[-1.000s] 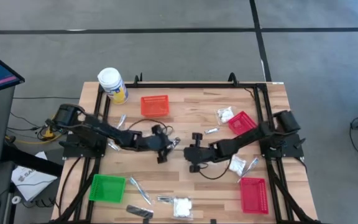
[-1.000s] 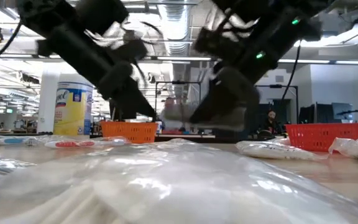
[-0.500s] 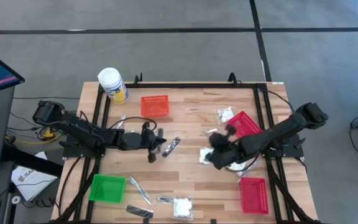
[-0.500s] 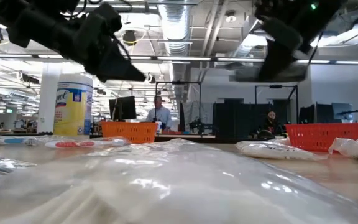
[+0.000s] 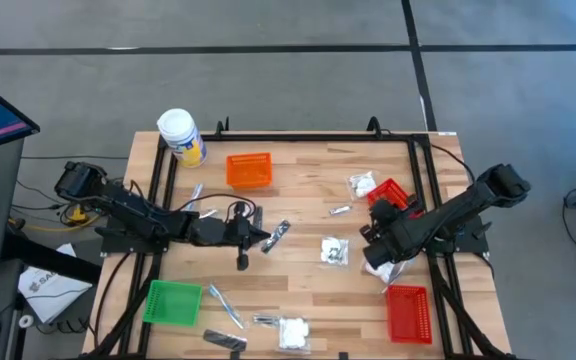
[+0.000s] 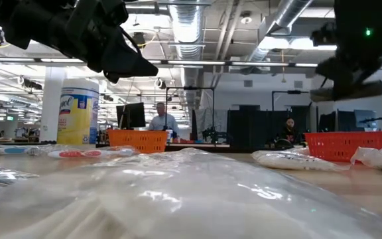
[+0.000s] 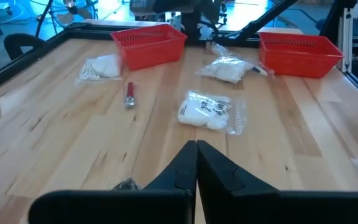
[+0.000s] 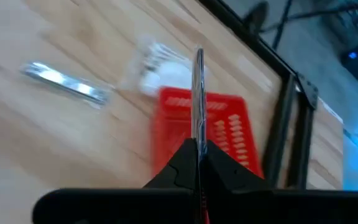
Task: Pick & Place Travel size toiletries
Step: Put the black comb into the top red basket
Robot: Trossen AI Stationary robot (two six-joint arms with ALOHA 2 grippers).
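The right claw (image 8: 199,155) is pinching a thin silvery sachet (image 8: 199,87) by its bottom edge only. The sachet could be slipping out, or dropping beside the red basket (image 8: 229,134) just past the claw's tips. The right arm is reaching well above the table from its side. The left claw (image 7: 196,163) is squeezed shut on nothing, pointing at a white packet (image 7: 207,111) ahead.
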